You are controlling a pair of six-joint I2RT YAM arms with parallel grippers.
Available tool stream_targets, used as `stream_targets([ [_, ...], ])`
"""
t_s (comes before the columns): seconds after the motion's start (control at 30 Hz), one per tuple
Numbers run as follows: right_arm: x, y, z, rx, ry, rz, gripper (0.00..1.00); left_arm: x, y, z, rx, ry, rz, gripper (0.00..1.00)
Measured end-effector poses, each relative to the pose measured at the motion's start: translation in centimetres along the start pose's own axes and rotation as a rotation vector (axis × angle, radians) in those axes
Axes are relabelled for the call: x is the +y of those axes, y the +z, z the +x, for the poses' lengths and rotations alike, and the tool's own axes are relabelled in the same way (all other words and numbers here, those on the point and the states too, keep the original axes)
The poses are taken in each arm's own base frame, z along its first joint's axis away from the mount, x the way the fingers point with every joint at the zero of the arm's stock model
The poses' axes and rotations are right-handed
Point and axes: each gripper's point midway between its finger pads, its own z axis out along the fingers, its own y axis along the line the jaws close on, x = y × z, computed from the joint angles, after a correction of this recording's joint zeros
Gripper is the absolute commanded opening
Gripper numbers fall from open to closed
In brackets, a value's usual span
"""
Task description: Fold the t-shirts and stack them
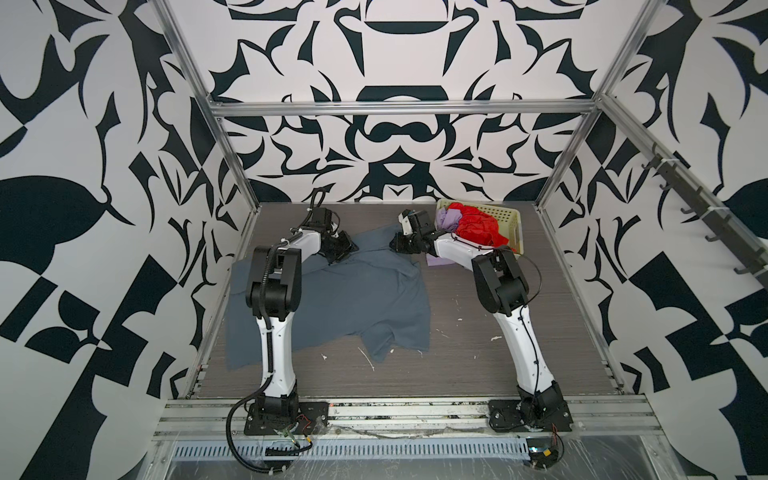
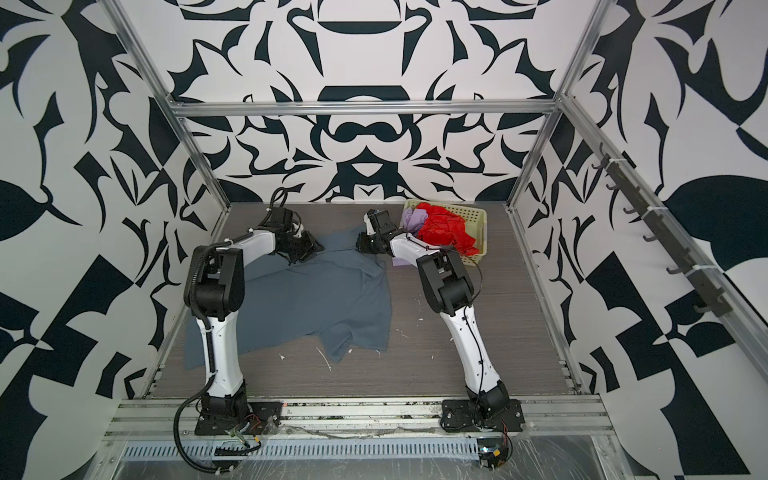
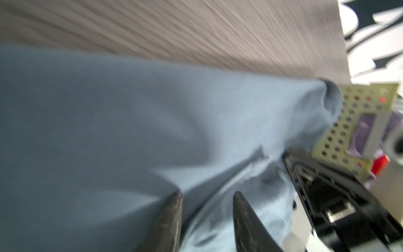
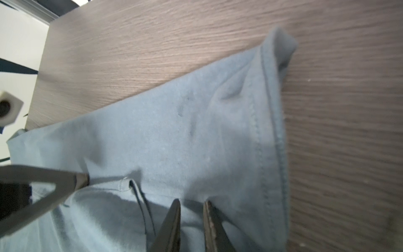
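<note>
Top views: slate blue-grey t-shirt (image 1: 345, 299) lies rumpled, half-spread on table (image 1: 457, 353), 7 o'clock to centre. At its far edge left gripper (image 3: 207, 200) and right gripper (image 4: 192, 205) straddle cloth, jaws slightly parted; grasp cannot be told. At 1 o'clock, red t-shirt (image 1: 478, 226) and lilac t-shirt (image 1: 449, 216) fill basket (image 1: 505, 216).

Blue-grey t-shirt (image 1: 353, 299) spread, rumpled, on tabletop (image 1: 478, 374); red t-shirt (image 1: 478, 228), lilac t-shirt (image 1: 449, 217) apparently bunched in basket (image 1: 509, 220).

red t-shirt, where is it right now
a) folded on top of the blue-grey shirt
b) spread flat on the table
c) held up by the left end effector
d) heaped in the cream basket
d: the red t-shirt lies bunched inside the cream basket at the table's far right.
</note>
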Motion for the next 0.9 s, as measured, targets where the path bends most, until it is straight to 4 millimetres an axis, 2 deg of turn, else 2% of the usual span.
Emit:
stream_targets([
  [0.13, -0.5, 0.0, -0.5, -0.010, 0.018, 0.005, 0.24, -0.5, 0.0, 3.0, 0.078, 0.047, 0.093, 0.41],
  [0.27, -1.5, -0.3, -1.1, -0.021, 0.045, 0.016, 0.24, -0.5, -1.1, 6.4, 0.149, 0.073, 0.151, 0.41],
  [0.37, -2.3, -0.9, -1.3, -0.025, 0.059, 0.014, 0.24, -0.9, -1.9, 7.1, 0.152, 0.100, 0.165, 0.40],
  [0.53, -2.1, -1.7, -0.5, 0.007, 0.052, -0.011, 0.24, -2.4, -2.6, 5.2, 0.102, 0.143, 0.158, 0.39],
  [0.7, -0.6, -2.4, 1.2, 0.063, 0.019, -0.035, 0.24, -4.8, -3.4, 0.8, -0.013, 0.184, 0.147, 0.38],
  [0.8, 1.2, -2.8, 3.0, 0.101, -0.025, -0.046, 0.24, -4.8, -3.4, -0.6, -0.054, 0.161, 0.132, 0.38],
  [0.9, 3.2, -3.0, 5.5, 0.148, -0.078, -0.055, 0.24, -3.3, -2.9, -1.5, -0.074, 0.095, 0.101, 0.38],
])
